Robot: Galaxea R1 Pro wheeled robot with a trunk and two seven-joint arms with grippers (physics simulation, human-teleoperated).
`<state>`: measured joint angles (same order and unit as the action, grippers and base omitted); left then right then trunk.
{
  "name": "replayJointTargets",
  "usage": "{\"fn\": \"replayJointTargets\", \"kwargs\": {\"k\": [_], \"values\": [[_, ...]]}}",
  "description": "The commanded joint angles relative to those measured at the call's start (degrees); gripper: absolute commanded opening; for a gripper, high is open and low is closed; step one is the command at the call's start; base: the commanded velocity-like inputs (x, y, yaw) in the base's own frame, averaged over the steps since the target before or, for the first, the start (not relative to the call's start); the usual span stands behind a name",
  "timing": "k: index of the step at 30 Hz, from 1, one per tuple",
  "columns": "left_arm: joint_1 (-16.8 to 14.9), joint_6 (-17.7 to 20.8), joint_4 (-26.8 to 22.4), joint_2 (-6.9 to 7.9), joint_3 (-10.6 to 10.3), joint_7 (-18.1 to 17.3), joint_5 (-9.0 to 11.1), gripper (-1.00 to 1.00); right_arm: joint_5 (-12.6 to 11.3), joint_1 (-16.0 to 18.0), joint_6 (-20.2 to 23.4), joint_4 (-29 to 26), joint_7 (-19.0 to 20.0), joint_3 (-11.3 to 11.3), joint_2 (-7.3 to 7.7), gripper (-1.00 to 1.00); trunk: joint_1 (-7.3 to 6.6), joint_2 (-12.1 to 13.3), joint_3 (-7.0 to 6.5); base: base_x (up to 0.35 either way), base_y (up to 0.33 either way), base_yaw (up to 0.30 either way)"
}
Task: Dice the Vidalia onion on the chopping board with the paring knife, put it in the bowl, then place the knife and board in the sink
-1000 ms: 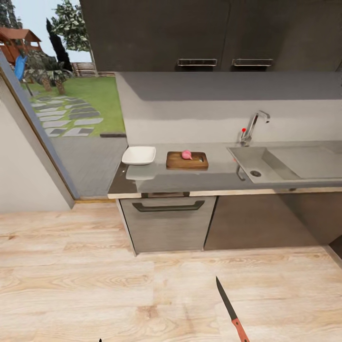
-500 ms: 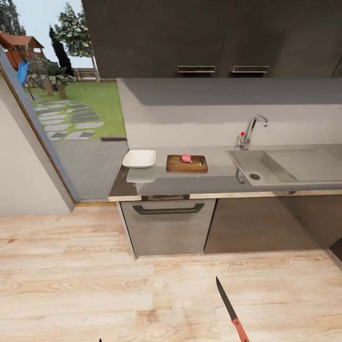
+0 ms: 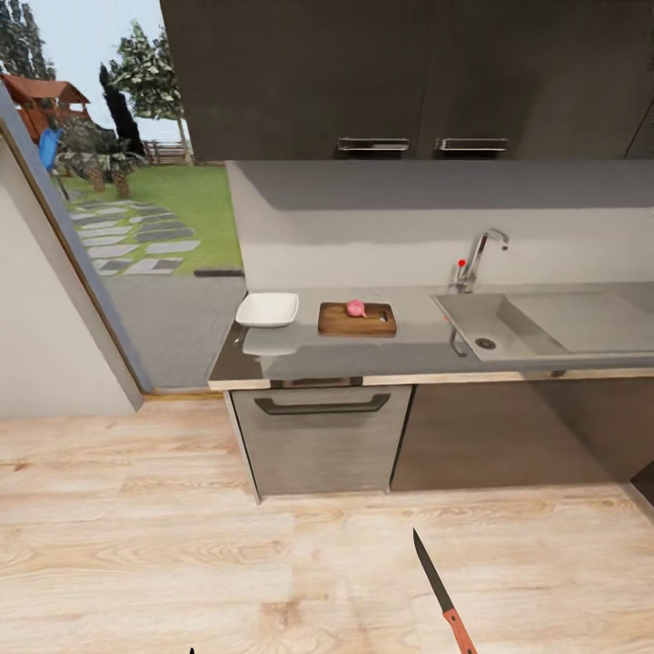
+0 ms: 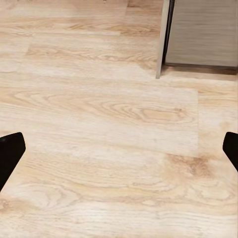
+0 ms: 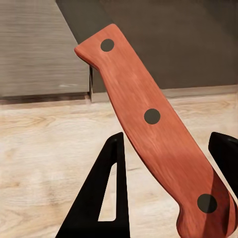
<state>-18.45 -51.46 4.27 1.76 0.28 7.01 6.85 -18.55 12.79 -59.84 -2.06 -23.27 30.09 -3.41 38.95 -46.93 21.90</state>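
Observation:
In the head view the pink Vidalia onion lies on the brown chopping board on the grey countertop. The white bowl stands just left of the board, and the sink with its chrome tap lies to the right. The paring knife points blade-up over the floor, well short of the counter. Its red-orange handle sits between the dark fingers of my right gripper, which is shut on it. My left gripper is open over bare wood floor.
Dark wall cabinets hang above the counter. A drawer front with a dark handle sits under the board. A glass door at the left looks onto a garden. Light wood floor stretches between me and the counter.
The whole head view has shifted: counter and cabinets sit lower in the picture and look slightly smaller, so the camera moved. The knife keeps its place in view.

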Motion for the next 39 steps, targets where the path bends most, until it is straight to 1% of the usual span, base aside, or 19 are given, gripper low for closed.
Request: {"fn": "replayJointTargets", "kwargs": {"k": [1,18,24,34,39], "values": [[-0.1,-0.3,0.2,0.0,0.0,-0.1,0.2,1.0,-0.4,0.0,-0.2,0.0,-0.2,0.5,0.0,-1.0,0.01,-0.1,-0.01,0.0,0.0,0.0],[-0.1,-0.3,0.2,-0.02,0.0,-0.1,0.2,1.0,-0.4,0.0,-0.2,0.0,-0.2,0.5,-0.01,-1.0,0.01,-0.1,-0.17,0.0,-0.008,0.0],[-0.1,-0.3,0.2,-0.07,0.0,-0.1,0.2,1.0,-0.4,0.0,-0.2,0.0,-0.3,0.5,-0.06,-1.0,0.01,-0.1,-0.17,0.046,-0.179,0.0],[-0.1,-0.3,0.2,-0.03,0.0,-0.1,0.2,1.0,-0.4,0.0,-0.2,0.0,-0.2,0.5,-0.04,-1.0,0.01,-0.1,-0.17,0.122,-0.23,0.0],[-0.1,-0.3,0.2,-0.02,0.0,-0.1,0.2,1.0,-0.3,0.0,-0.2,0.0,-0.2,0.6,-0.09,-1.0,0.01,-0.1,-0.17,0.05,-0.07,0.0]]}}
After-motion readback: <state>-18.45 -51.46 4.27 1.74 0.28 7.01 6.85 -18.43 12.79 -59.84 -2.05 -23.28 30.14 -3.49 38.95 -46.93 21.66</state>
